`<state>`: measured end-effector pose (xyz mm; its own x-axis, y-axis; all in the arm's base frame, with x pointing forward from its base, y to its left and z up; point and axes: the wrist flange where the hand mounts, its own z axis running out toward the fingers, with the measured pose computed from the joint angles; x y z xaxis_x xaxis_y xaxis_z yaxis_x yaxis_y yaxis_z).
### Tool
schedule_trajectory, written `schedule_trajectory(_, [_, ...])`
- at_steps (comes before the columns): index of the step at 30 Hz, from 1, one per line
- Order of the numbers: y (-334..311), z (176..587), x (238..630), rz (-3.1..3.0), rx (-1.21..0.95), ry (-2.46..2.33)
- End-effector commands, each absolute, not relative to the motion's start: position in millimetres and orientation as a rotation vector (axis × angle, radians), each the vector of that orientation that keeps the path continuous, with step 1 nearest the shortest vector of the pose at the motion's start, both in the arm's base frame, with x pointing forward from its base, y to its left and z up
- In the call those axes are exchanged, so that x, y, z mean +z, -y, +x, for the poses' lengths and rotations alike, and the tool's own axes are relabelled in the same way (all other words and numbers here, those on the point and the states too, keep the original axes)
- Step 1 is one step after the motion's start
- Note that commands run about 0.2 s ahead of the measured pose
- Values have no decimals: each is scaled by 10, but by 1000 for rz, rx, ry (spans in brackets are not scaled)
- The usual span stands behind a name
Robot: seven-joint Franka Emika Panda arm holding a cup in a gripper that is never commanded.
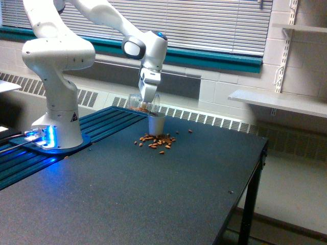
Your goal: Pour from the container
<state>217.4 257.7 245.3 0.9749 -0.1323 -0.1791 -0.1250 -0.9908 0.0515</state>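
Gripper [147,104]: points straight down from the white arm's wrist, closed around the clear container; how wide the fingers stand is too small to make out.
Container [139,102]: held on its side, close to level, its body sticking out from the gripper toward the exterior view's left, its mouth end at the gripper; brown pieces show through the wall.
White cup [156,123]: upright directly below the gripper, its rim just under the container's mouth end; whether the two touch I cannot tell.
Spilled nuts [155,141]: a loose scatter of brown pieces on the table at the foot of the white cup, mostly on the near side, below the gripper.
Stray nut [190,131]: one piece lying apart, off to the exterior view's right of the cup.
Table [153,194]: dark, speckled top spreading out beneath the gripper toward the viewer and the exterior view's right.
Arm base [59,122]: white pedestal well to the exterior view's left of the gripper, blue light glowing at its foot.
Window blinds [204,23]: behind and above the gripper, closed slats over a teal sill.
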Motion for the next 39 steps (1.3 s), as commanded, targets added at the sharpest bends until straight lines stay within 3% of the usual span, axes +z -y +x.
schedule_trajectory(1, [-2602,2167,2441,3074,-324,209])
schedule_trajectory(39, [-2612,2302,2508,3068,-335,191])
